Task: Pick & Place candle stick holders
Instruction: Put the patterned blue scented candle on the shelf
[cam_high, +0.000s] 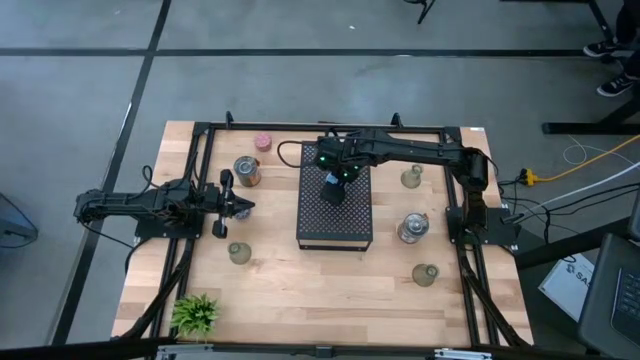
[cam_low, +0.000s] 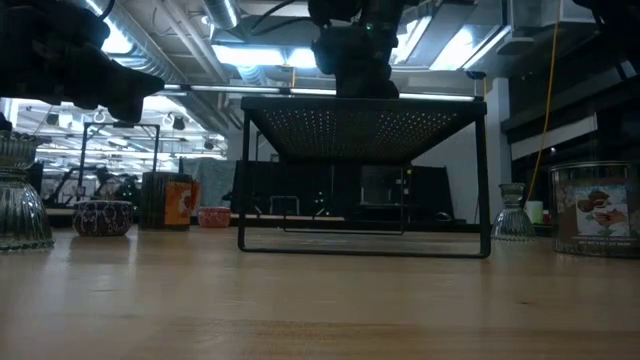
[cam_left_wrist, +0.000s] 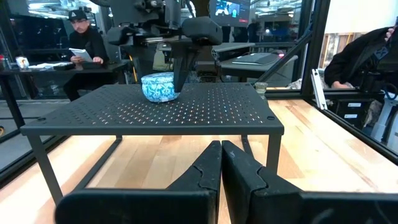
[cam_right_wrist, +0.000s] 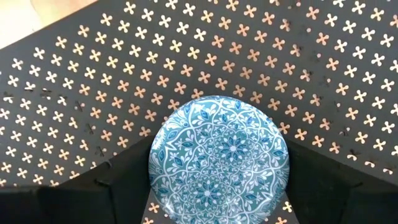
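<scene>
High view: right gripper (cam_high: 332, 186) over black perforated tray (cam_high: 350, 228), fingers spread round blue patterned holder (cam_right_wrist: 218, 155), sitting on tray top. Left gripper (cam_left_wrist: 221, 163) shut, empty, w/ glass holders (cam_high: 413, 227) nearby.

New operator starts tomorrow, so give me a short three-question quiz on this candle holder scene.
1. True or false: the blue holder sits on the black tray.
2. Which claw is at the blue holder: A left, B right?
3. Fill in: the left claw is ____ (open/shut).

Key: 1 true. 2 B, the right claw, its fingers on either side of the holder. 3 shut, waiting beside the tray.
</scene>
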